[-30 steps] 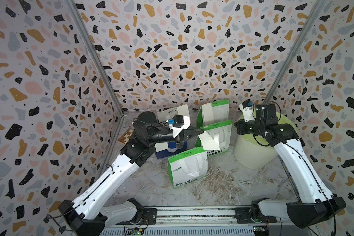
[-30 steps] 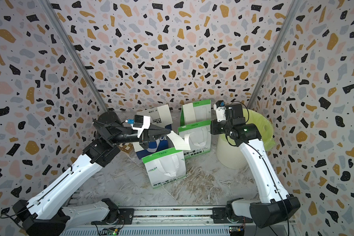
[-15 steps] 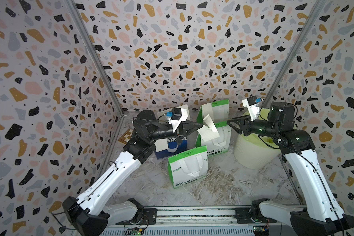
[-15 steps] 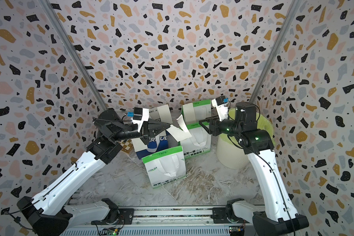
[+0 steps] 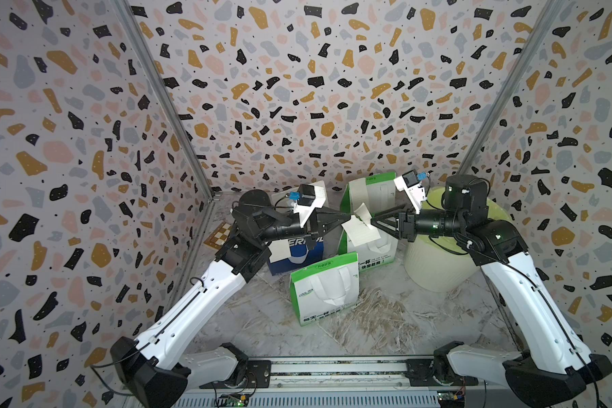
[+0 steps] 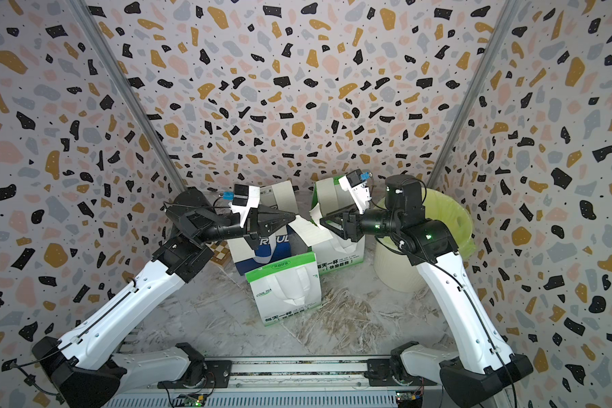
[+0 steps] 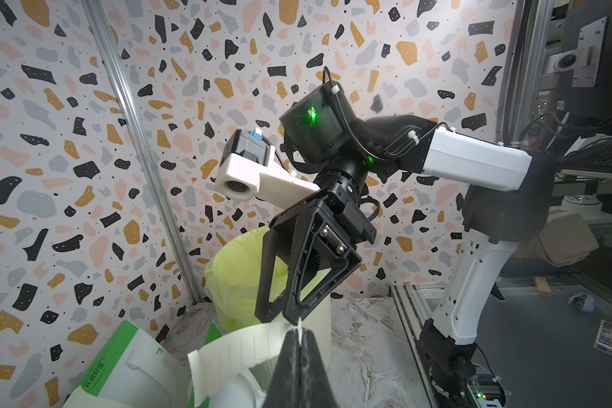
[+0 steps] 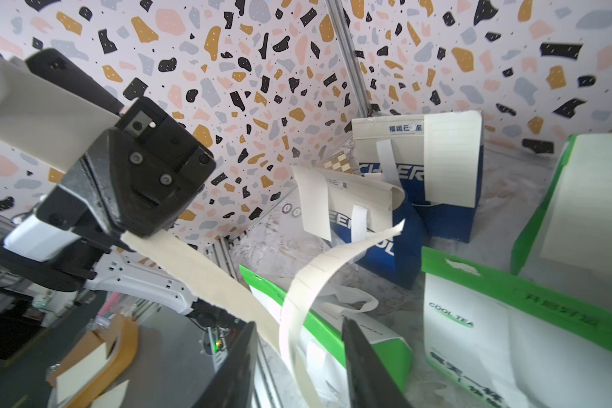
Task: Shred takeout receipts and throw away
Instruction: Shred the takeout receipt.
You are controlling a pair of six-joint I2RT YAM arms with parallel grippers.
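A cream receipt (image 5: 361,229) (image 6: 310,231) hangs in mid-air above the bags in both top views. My left gripper (image 5: 347,216) (image 6: 295,215) (image 7: 299,332) is shut on one edge of it. My right gripper (image 5: 372,221) (image 6: 321,219) (image 8: 299,321) faces the left one, open, its jaws on either side of the receipt's free end without pinching it. In the right wrist view the receipt (image 8: 205,275) runs from the left gripper (image 8: 128,233) down between my jaws, and a ruled strip curls off it. More receipts (image 8: 449,159) are stuck on the bags' faces.
A pale bin with a yellow-green liner (image 5: 438,261) (image 6: 396,268) stands on the right, under my right arm. Green-and-white bags (image 5: 324,289) (image 5: 368,190) and blue-and-white bags (image 5: 290,254) stand under the grippers.
My right gripper swung from above the bin leftward to the receipt and opened. My left gripper held the receipt nearly in place, still shut on it.
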